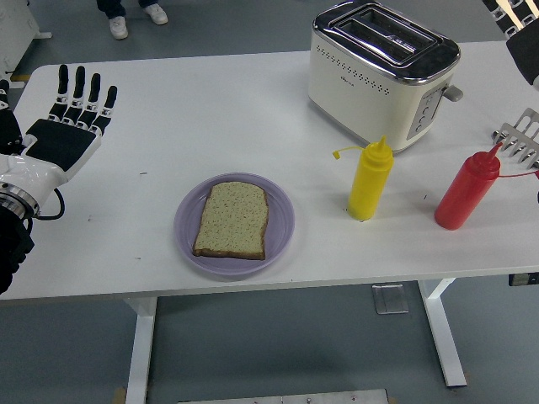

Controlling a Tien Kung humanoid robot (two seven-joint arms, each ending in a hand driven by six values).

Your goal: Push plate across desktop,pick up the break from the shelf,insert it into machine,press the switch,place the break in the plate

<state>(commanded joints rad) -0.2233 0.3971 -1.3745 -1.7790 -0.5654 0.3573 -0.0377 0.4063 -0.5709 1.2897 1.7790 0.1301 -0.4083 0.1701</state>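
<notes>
A slice of bread point(233, 219) lies flat on the purple plate point(186, 229) near the table's front edge, left of centre. The cream toaster point(379, 71) stands at the back right with both slots empty and its lever point(452, 91) on the right side. My left hand point(72, 118) hovers over the table's left end, palm up and fingers spread, holding nothing, well left of the plate. Only a small part of my right hand point(520, 34) shows in the top right corner, far from the toaster's lever.
A yellow squeeze bottle point(370, 179) and a red squeeze bottle point(466, 191) stand right of the plate, in front of the toaster. A metal rack point(522, 143) pokes in at the right edge. A person's feet point(126, 18) show beyond the table's far side.
</notes>
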